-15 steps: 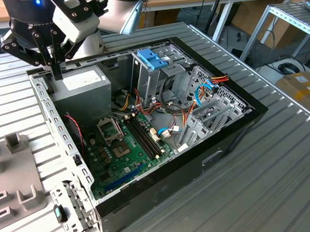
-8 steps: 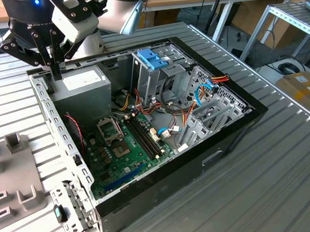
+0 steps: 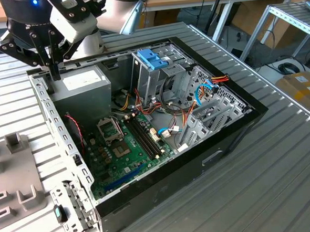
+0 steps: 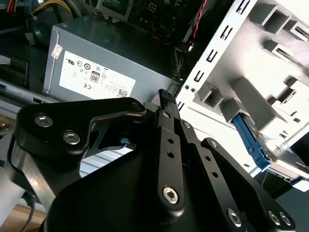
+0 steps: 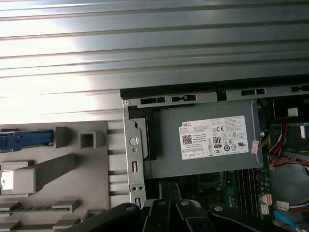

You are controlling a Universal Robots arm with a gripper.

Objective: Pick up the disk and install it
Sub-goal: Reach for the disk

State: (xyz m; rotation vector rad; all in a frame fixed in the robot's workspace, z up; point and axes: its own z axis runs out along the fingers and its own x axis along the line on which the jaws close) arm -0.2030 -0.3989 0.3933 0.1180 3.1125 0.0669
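The disk lies in the grey fixture beside the computer case; a strip of silver metal and its blue frame show. Its blue frame edge also shows in the first wrist view. My gripper hangs over the case's back corner at the exterior view's left, just above the case wall by the big grey box. It is shut, with the fingertips pressed together and nothing between them. The disk is apart from the gripper, off to the side.
The open computer case holds a motherboard, cables and a metal drive cage topped by a blue latch. The grey fixture sits on the ribbed metal table at the exterior view's left.
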